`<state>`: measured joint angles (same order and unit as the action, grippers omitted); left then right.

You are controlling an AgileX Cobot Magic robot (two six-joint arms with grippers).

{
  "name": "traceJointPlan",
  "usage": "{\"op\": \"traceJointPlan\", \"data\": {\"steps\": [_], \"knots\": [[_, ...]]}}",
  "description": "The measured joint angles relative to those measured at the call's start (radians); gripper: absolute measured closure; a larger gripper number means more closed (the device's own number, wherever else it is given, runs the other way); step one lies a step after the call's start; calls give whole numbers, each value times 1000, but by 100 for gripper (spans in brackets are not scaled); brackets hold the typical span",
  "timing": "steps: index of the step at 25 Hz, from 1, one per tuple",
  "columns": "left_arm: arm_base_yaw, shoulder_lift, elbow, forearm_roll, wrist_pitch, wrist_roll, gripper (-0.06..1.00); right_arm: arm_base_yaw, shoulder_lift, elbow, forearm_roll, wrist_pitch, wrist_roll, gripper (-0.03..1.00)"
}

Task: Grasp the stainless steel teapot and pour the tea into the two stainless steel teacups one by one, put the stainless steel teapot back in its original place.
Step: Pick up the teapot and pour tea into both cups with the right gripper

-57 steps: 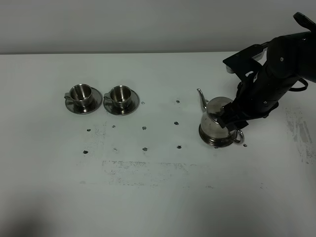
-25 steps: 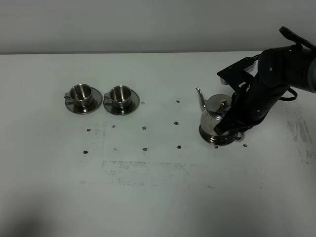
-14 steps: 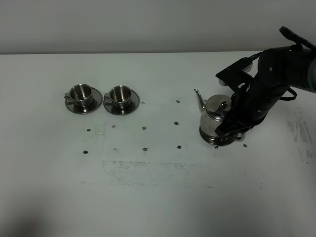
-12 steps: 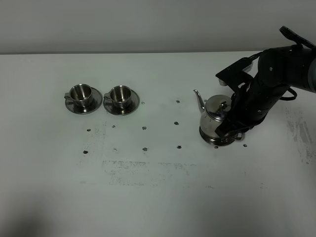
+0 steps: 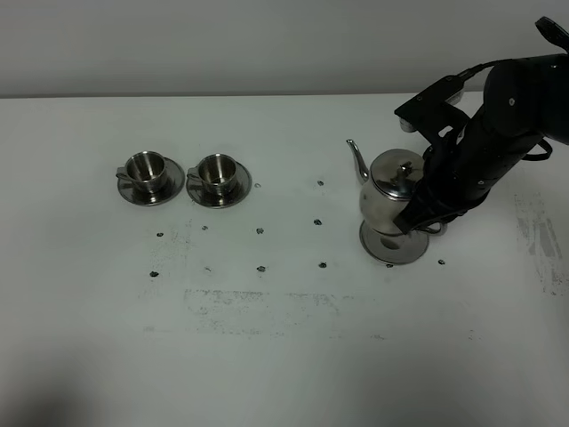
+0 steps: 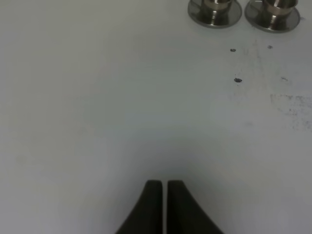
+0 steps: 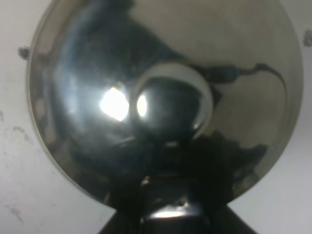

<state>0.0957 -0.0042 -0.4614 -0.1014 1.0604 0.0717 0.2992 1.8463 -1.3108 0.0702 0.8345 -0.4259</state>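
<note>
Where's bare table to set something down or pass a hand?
Free: the whole front of the table, nearer than the black dots; the strip between the right teacup saucer and the steel teapot. Crowded: that saucer and the left teacup saucer sit close together; the right end effector holds the teapot just over the wide saucer.

The stainless steel teapot (image 5: 388,189) hangs from the right pincer (image 5: 425,220), spout turned away from it, just above the wide saucer (image 5: 391,251) on the table (image 5: 284,356). Well beyond the spout, side by side, stand the nearer teacup (image 5: 214,173) and the farther teacup (image 5: 145,167), each on its own small saucer.
</note>
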Motion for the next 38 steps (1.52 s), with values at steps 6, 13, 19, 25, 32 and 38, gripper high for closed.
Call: {"op": "traceJointPlan", "data": {"steps": [6,13,19,25,32,38], "knots": [[0,0,0,0,0,0,89,4,26,-125,4,40,-48,79],[0,0,0,0,0,0,89,86,157,-390,-5,141,-183,79],[0,0,0,0,0,0,89,172,256,-573,60,210,-158,79],[0,0,0,0,0,0,89,271,320,-681,11,246,-153,79],[0,0,0,0,0,0,89,281,421,-882,6,308,-273,79],[0,0,0,0,0,0,89,281,489,-1000,2,325,-370,79]]}}
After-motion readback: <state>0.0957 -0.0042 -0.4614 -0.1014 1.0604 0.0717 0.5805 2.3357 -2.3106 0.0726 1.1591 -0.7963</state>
